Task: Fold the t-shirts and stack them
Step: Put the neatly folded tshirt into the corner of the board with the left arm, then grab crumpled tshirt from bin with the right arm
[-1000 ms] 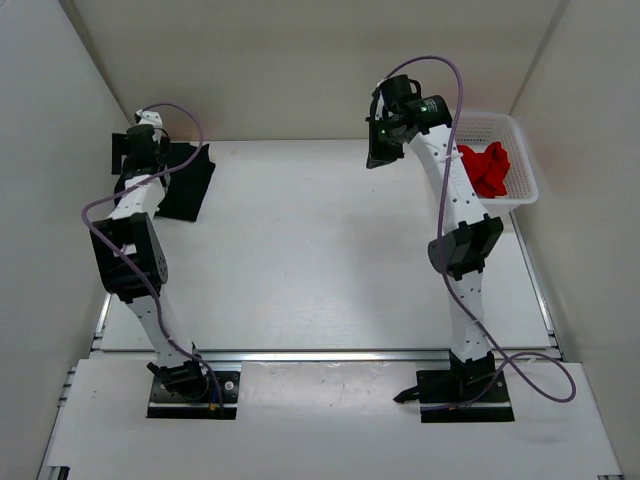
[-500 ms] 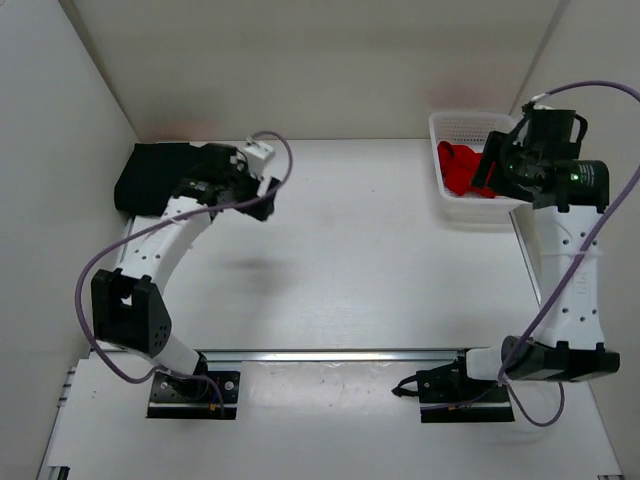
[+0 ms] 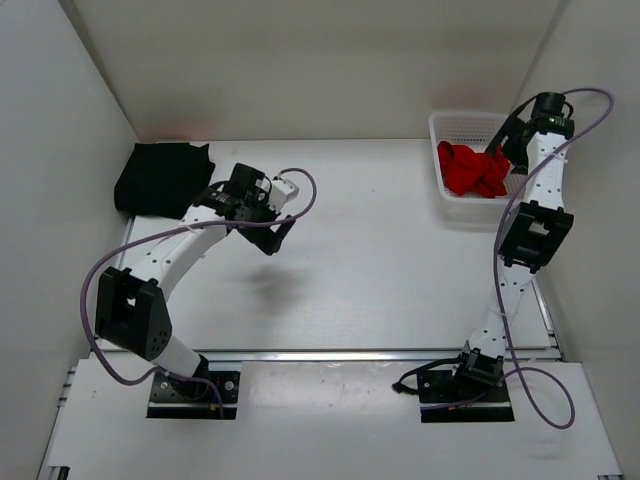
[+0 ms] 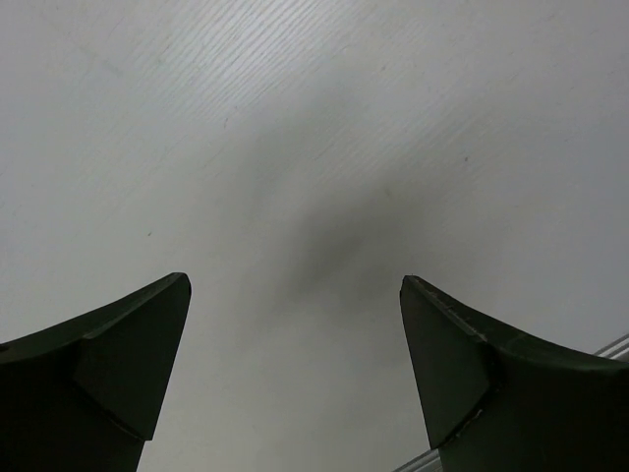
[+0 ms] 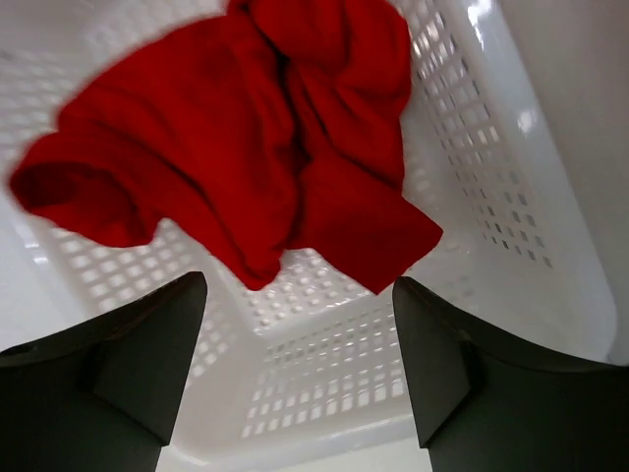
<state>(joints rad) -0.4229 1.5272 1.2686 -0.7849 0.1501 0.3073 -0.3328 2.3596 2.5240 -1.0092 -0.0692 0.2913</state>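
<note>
Top external: a white table (image 3: 380,270) boxed in by walls on its left, far and right sides, with both arm bases at the near edge.
Black shirt (image 3: 160,178): one, a compact dark patch in the far-left corner, its left side at the table's left edge.
Left arm: arches from the near-left base over the left half of the table, with the wrist just right of the black shirt and apart from it.
Left gripper (image 4: 295,282): points down at bare tabletop, fingers spread wide with nothing between them; a soft shadow lies on the surface below.
Open room: bare tabletop runs from the left gripper across the middle to the basket, and from the far edge down to the near edge.
Basket (image 3: 470,125): one, white mesh, in the far-right corner, its right side close to the right edge.
Red shirt (image 5: 246,147): one, crumpled inside the basket, covering most of its floor; mesh shows along the walls and the nearer end.
Right arm: stands tall along the right edge, with the wrist by the right wall.
Right gripper (image 5: 300,283): hangs over the basket's rim, aimed at the red shirt, fingers parted and empty, apart from the cloth.
Count: two shirts in view, one basket, two arms.
</note>
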